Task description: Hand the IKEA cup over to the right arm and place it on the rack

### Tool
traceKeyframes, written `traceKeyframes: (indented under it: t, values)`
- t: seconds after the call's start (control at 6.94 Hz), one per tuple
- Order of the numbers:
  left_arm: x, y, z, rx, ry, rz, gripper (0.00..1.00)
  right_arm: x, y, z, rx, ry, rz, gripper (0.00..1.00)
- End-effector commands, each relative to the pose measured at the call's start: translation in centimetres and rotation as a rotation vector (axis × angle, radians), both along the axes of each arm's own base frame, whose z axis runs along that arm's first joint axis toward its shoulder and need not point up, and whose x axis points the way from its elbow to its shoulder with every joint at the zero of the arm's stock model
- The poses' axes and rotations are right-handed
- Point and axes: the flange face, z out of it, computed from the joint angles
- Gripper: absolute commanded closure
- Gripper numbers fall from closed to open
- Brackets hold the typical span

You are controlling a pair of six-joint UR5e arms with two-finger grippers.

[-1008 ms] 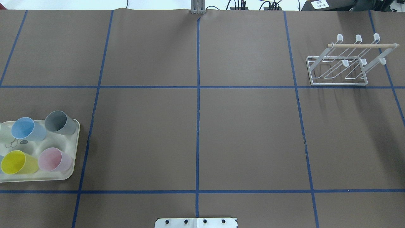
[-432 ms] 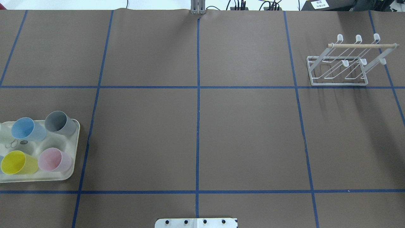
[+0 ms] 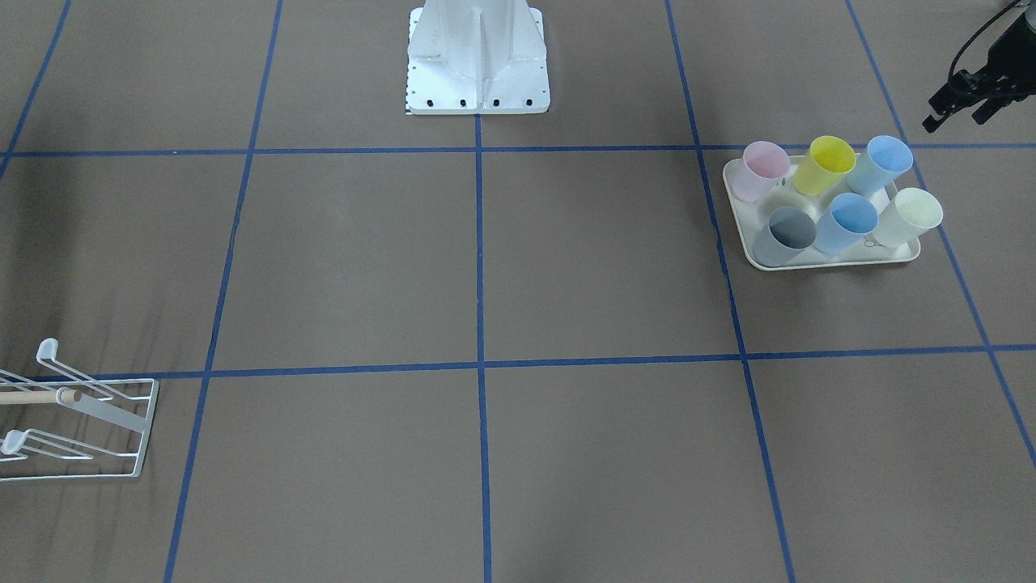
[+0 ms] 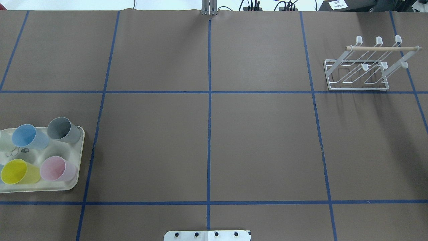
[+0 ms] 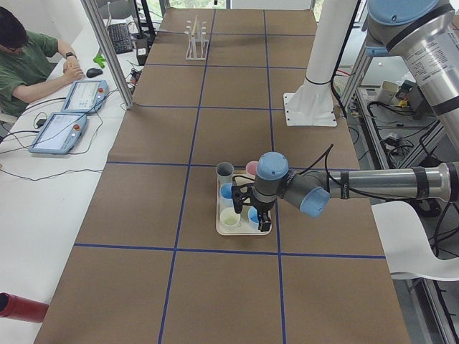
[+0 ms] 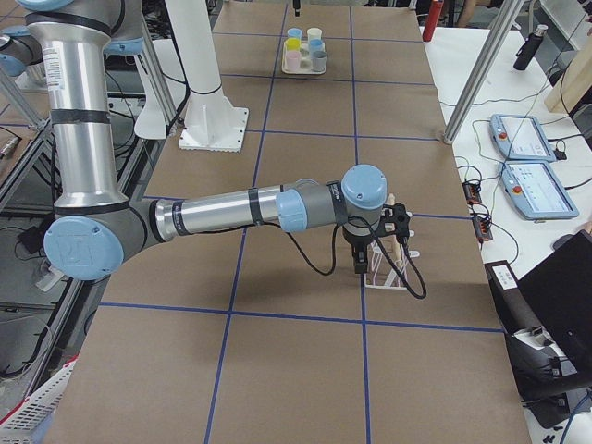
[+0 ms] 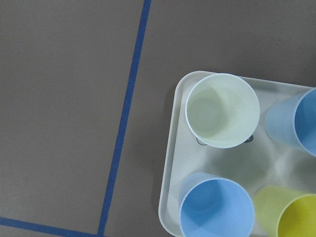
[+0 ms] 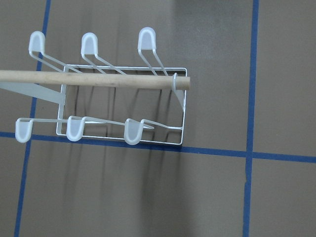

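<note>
Several IKEA cups stand on a cream tray [image 4: 79, 157]: grey [image 4: 63, 129], blue [image 4: 28, 136], pink [image 4: 57, 168], yellow [image 4: 15, 171]. The left wrist view looks straight down on a pale cup [image 7: 222, 111] and a blue cup [image 7: 217, 207]. My left gripper [image 3: 955, 121] hovers above the tray's outer end, looks open and holds nothing. The white wire rack [image 4: 359, 72] with its wooden rod stands at the far right and carries no cups; it also shows in the right wrist view [image 8: 118, 108]. My right gripper [image 6: 361, 266] hovers beside the rack; it is open.
The robot's white base plate [image 3: 477, 81] is at the table's near middle edge. Blue tape lines divide the brown table into squares. An operator [image 5: 29, 57] sits at a side desk with tablets.
</note>
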Motion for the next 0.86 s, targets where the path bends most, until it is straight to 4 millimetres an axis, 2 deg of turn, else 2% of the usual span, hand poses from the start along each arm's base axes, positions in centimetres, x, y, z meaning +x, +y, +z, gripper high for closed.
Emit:
traceKeyframes:
  t: [0.0,0.14,0.58,0.72]
  values:
    - [2.7,-1.6,2.0,-0.001,-0.025,0.041,0.01,-0.3,0.0,-0.1,0.0,-0.003,-0.006,0.0]
    - [3.5,-2.3,2.3,0.002,-0.024,0.052,0.01,-0.3,0.0,0.0,-0.001,-0.003,-0.006,0.0]
    - [5.5,-1.5,3.0,-0.009,-0.031,0.121,0.05,-0.4,0.0,-0.1,-0.001,-0.006,-0.007,0.0]
    - [5.9,-1.3,3.2,-0.015,-0.032,0.13,0.14,-0.4,0.0,-0.1,-0.001,-0.006,-0.007,0.0]
